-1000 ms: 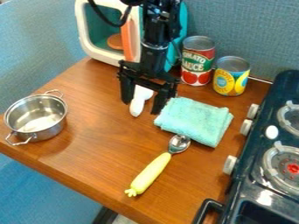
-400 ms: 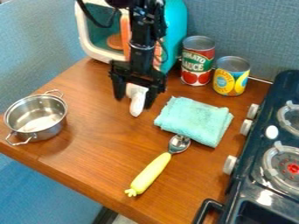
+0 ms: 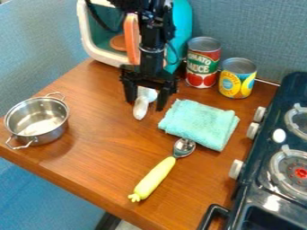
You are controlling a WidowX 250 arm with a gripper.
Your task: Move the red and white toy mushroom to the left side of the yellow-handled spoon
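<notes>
On the wooden table (image 3: 96, 157), a white object (image 3: 141, 108) lies between the fingers (image 3: 130, 93) — spread apart, one either side

A steel two-handled pot (image 3: 53, 130) sits at the left of the wooden tabletop (image 3: 102, 161), a spoon (image 3: 157, 176) with a yellow handle lying beside a folded aqua towel (image 3: 201, 123). Behind are two tin cans (image 3: 203, 63) — one taller — and a teal-and-white toy appliance (image 3: 183, 27); a dark stove (image 3: 255, 179) with white knobs (image 3: 236, 169) stands at right.

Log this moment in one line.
pincer open | white object seen between fingers | folded teal cloth alongside | yellow-handled spoon near cloth | metal pot at left
</notes>
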